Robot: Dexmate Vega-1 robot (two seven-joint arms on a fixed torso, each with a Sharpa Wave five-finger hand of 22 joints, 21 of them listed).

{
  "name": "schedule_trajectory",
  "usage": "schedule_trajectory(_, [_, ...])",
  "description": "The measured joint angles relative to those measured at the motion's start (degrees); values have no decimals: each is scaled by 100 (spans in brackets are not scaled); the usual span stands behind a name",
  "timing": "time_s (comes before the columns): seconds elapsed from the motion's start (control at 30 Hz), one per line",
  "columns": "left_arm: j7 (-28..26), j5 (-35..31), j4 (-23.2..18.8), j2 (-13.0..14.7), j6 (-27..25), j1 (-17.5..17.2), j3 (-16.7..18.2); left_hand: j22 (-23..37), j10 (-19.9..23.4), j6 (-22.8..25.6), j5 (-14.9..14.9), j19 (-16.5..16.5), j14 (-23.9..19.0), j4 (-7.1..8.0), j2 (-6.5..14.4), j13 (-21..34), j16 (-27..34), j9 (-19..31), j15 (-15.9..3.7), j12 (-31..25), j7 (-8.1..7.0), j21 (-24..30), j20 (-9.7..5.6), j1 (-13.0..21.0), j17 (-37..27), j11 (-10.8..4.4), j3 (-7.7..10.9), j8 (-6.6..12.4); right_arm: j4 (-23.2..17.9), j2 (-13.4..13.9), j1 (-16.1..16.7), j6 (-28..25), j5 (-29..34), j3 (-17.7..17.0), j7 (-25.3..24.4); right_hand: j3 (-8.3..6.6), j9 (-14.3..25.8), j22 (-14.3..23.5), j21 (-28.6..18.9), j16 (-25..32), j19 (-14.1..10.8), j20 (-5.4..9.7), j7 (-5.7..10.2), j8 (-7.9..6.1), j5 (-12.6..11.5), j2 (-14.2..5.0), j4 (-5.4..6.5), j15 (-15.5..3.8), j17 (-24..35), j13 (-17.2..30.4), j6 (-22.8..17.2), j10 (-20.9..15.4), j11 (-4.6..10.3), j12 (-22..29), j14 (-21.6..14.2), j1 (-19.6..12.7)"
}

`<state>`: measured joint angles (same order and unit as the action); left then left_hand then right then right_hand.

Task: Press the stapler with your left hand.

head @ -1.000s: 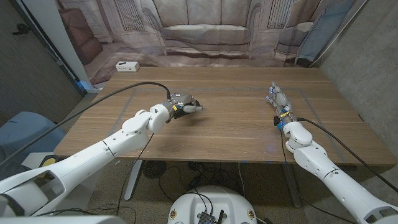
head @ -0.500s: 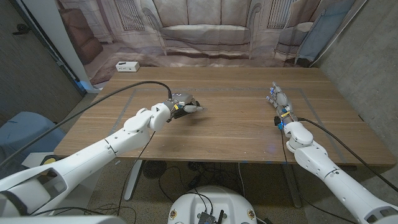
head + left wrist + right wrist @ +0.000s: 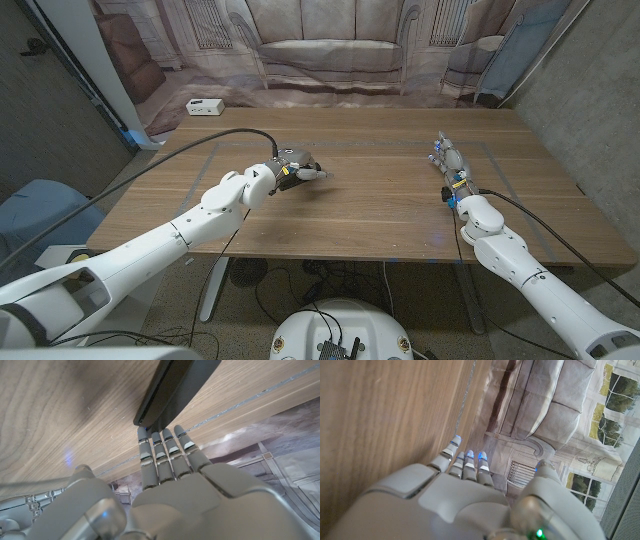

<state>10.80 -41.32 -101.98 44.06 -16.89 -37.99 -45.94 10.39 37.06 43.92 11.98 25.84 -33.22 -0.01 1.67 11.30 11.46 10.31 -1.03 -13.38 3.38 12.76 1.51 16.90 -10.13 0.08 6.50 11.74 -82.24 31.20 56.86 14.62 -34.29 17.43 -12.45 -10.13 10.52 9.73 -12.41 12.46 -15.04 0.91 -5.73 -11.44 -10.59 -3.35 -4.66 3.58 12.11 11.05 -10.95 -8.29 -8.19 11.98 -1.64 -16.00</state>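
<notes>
The dark stapler (image 3: 172,390) lies on the wooden table (image 3: 380,215), left of the middle. My left hand (image 3: 293,166) is over it and hides most of it in the head view. In the left wrist view the fingers (image 3: 165,452) lie straight and side by side, with their tips touching the stapler's near end. My right hand (image 3: 449,165) is held edge-down above the table's right side, fingers stretched out and away from me, holding nothing. The right wrist view shows those fingers (image 3: 465,465) well above the bare wood.
A small white box (image 3: 204,106) sits at the table's back left corner. A black cable (image 3: 225,137) arches over my left forearm. A printed sofa backdrop hangs behind the far edge. Bare wood lies between the two hands.
My left hand has edged slightly forward over the stapler. The right arm has not moved.
</notes>
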Motion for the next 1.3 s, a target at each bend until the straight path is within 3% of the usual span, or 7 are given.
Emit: schedule_trajectory(1.3, [105,-17,-106,64,-201,-73,-15,1,3,119,0,109,-128,-16,31,-5,12,-2,30,-9,-6,0,14,-31,14,-3,-18,0,-64,-7,89,19,-7,-12,-62,23,0,0,43,0,-11,11,0,23,0,0,-23,0,0,0,0,-21,-21,0,0,0])
